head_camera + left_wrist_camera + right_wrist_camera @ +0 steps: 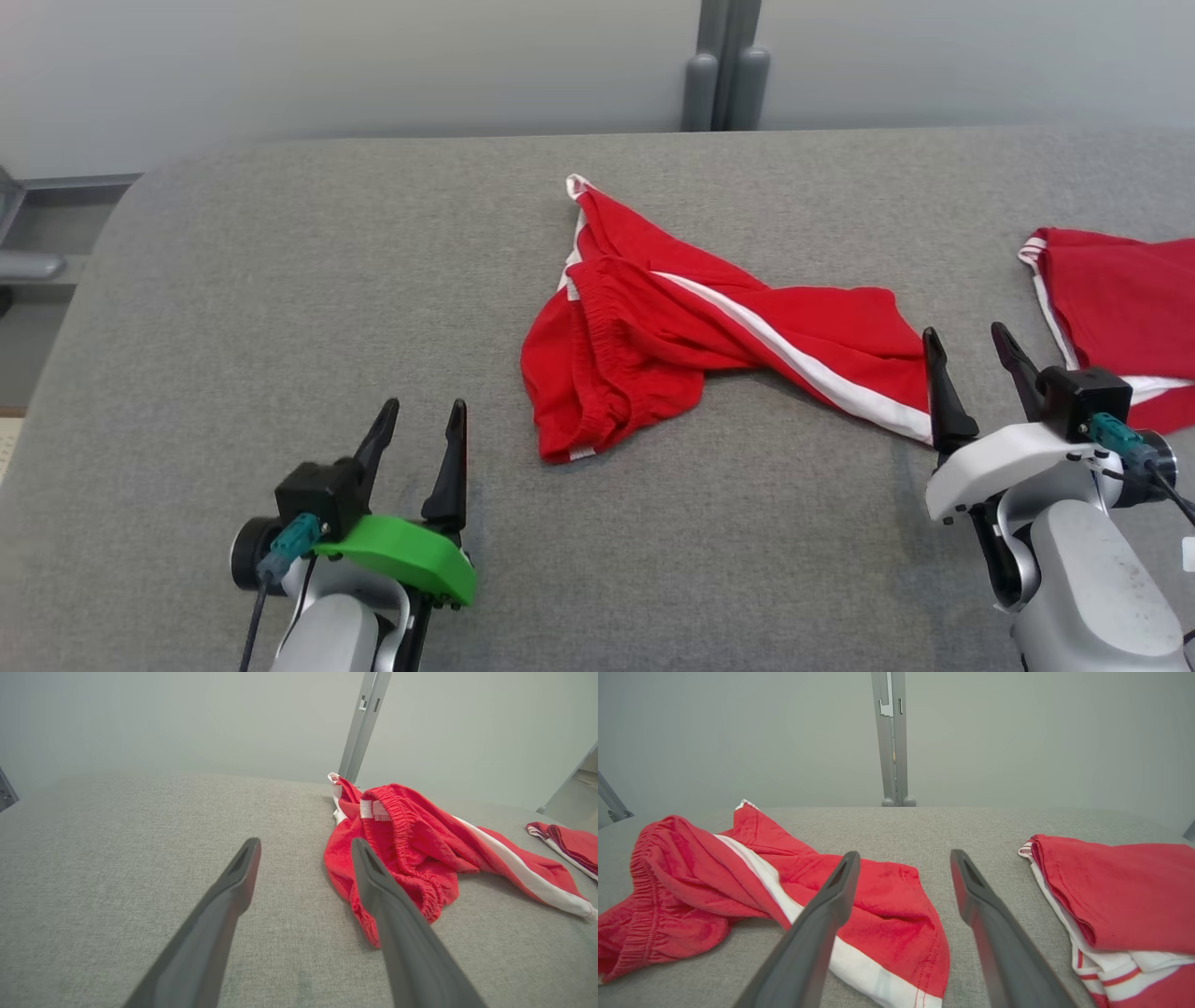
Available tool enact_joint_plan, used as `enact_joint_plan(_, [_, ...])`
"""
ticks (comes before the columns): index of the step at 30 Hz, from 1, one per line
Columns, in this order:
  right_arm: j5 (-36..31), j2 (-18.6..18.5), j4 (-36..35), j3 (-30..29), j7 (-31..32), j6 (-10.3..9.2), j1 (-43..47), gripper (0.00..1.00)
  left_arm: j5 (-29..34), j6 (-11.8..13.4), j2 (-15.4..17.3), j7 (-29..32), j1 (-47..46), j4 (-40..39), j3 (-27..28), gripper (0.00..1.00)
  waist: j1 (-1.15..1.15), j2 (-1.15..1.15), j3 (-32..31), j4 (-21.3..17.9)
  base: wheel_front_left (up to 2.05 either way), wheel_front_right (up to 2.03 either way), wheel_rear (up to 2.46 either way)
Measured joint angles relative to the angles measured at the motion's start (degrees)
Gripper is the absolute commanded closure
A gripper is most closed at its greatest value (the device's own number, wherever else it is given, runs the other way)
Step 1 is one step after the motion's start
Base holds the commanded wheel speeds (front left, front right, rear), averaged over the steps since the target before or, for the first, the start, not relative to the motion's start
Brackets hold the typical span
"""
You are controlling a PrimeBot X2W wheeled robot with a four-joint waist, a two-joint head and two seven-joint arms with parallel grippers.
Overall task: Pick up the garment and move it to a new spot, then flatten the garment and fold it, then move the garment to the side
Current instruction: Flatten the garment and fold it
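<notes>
Grey woven fabric covers the work surface [280, 280]; the garment [1120, 308] lies on it at the far right, cut off by the edge of the head view. It is a red top, folded flat, with white cloth and red-and-white striped trim showing along its near edge [1120, 891].

The right gripper [963, 331] stands just beside the garment's left edge. Its fingers are spread wide and nothing lies between them. In the right wrist view the gap between the fingers [904, 856] frames the hem end of a red shorts leg and some grey fabric.

A pair of red shorts [672, 345] with a white side stripe lies crumpled mid-surface, and its leg hem reaches the right gripper's left finger. The left gripper [424, 406] rests near the shorts' waistband, also released and empty. A pale wall and a grey upright post [724, 65] stand behind.

Hazards:
- Closing the right gripper where it stands would probably snag the shorts' hem, since the hem is next to the finger.
- A sideways sweep to the right could push the folded layers apart and undo the fold.
- The surface's edge beyond the garment is out of view, so any further push that way risks a drop.

Markings: no print, number or brand can be read. The white tab [372, 808] at the shorts' waistband appears blank.
</notes>
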Motion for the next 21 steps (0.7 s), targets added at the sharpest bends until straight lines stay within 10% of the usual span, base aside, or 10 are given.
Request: enact_joint_plan(21, [2.08, 1.86, -4.94, 4.28, 0.00, 0.00, 1.96, 0.00, -13.10, -2.79, 0.81, 0.00, -23.64, 24.62, -6.91, 0.00, 0.01, 0.00, 8.52, -16.72, 0.00, 0.00, 0.00])
